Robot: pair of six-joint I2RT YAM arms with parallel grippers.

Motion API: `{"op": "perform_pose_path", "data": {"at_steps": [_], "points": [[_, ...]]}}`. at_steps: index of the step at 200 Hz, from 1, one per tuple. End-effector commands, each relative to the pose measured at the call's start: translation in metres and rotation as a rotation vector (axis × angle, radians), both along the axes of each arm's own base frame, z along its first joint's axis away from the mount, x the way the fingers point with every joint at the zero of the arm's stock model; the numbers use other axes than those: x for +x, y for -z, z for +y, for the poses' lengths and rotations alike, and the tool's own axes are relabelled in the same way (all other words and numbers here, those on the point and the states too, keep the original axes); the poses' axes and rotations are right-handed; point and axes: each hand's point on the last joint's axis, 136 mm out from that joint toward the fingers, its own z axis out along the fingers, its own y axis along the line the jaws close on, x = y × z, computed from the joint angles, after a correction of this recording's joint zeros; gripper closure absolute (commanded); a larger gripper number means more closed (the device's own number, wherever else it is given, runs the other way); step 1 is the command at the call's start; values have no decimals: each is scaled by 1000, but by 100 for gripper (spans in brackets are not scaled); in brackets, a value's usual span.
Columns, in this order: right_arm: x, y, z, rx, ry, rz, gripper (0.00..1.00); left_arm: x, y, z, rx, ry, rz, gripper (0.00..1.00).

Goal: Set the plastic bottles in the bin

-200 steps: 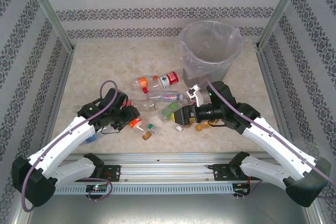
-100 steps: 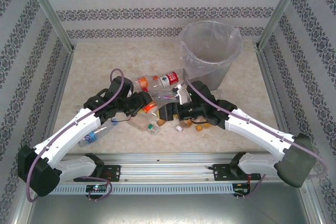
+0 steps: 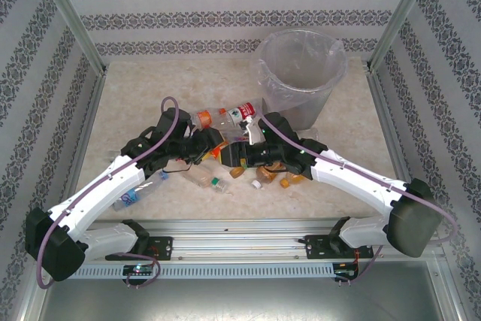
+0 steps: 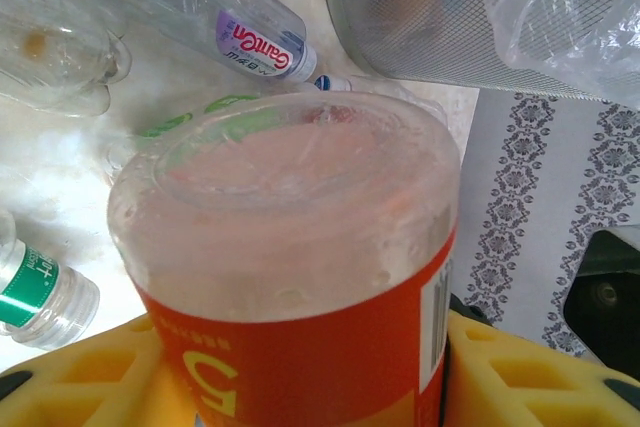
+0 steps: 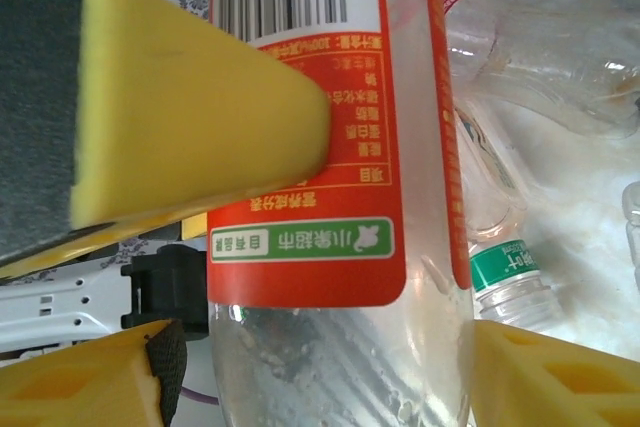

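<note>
My left gripper [image 4: 300,382] is shut on an orange-labelled plastic bottle [image 4: 290,247], its clear base facing the camera. In the top view this bottle [image 3: 219,152] hangs between the left gripper [image 3: 209,146] and the right gripper [image 3: 237,155], above the pile. In the right wrist view the right gripper [image 5: 320,382] straddles the same bottle [image 5: 330,197] at its clear end. One finger [image 5: 550,377] touches it and a narrow gap shows at the other. A left-gripper finger [image 5: 190,117] presses on the label. The bin [image 3: 297,103], grey with a clear bag, stands at the back right.
More bottles lie under and around the grippers: a red-labelled one [image 3: 229,116], a clear one with a green cap [image 3: 207,177], amber ones [image 3: 289,179] and one near the left arm [image 3: 131,197]. A purple-labelled bottle [image 4: 260,42] lies near the bin [image 4: 480,7].
The left gripper has carried the orange bottle up and to the right. The right gripper has swung left to meet it and its jaws have narrowed around the bottle's clear end.
</note>
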Motion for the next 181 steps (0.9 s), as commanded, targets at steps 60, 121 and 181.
{"op": "perform_pose_path", "data": {"at_steps": [60,121,181], "points": [[1,-19,3,33,4,-54,44,2,-31,-15,-105,28,-69,40],[3,-32,-26,-27,65,-92,48,10,-73,-13,-84,82,-279,0],[16,-69,-88,-100,223,-190,48,4,-140,-20,-169,218,-641,0]]}}
